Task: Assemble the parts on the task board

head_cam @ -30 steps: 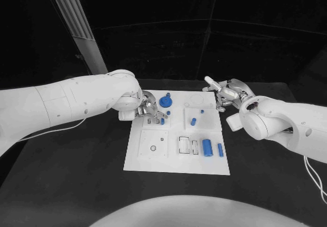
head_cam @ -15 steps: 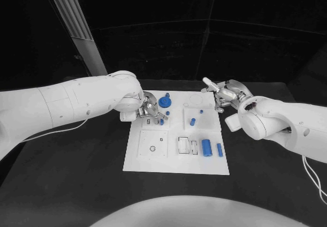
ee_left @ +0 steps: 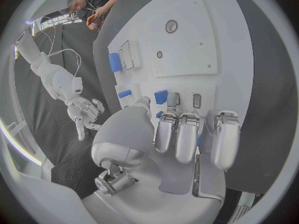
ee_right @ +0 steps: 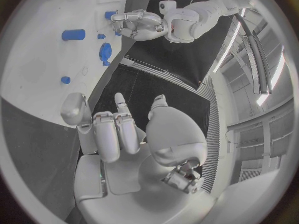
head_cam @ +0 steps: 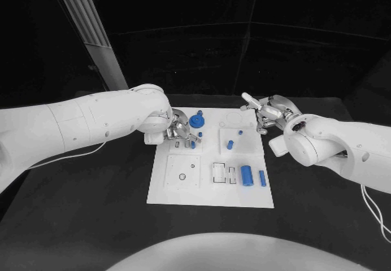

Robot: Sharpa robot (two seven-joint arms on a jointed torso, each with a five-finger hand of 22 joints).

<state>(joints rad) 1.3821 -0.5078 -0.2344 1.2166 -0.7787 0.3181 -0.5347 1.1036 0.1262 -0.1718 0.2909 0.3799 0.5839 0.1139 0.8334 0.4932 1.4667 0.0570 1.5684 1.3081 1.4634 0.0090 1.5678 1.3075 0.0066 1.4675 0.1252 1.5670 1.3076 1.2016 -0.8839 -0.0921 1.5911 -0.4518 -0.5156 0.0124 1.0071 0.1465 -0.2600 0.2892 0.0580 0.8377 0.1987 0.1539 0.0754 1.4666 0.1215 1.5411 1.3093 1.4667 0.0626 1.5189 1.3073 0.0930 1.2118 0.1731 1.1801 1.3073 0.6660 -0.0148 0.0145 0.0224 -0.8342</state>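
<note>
I keep the left robot hand (head_cam: pixel 181 131) low over the task board (head_cam: pixel 213 192) at ten o'clock, fingers curled on a small blue part (ee_left: pixel 161 96) (seating it, I judge); right robot hand (head_cam: pixel 265 111) waits open at two o'clock.

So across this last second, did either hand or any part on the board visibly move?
Hardly. The left hand has crept slightly toward the board's middle, fingers over the small blue part on the task board; whether it grips the part is unclear. The right hand stays open beside the board, and the other blue parts lie as before.
</note>
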